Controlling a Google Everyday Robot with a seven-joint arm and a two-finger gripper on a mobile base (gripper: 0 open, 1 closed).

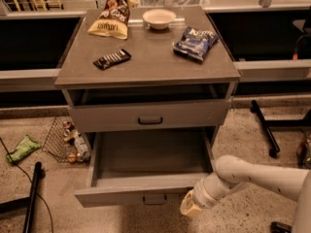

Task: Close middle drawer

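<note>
gripper [191, 208] hangs low at the end of the white arm [252, 178], just beside the right end of the middle drawer [126, 196] front; i cannot tell whether it is spread or pressed together. that drawer stands pulled well out beneath the top drawer [146, 114]. on the bench [146, 69] lie a dark candy bar [112, 58], a yellow snack bag [108, 16], a white bowl [159, 17] and a blue chip bag [195, 42].

middle drawer [116, 195] open; gripper [190, 208] by front panel's right end
</note>
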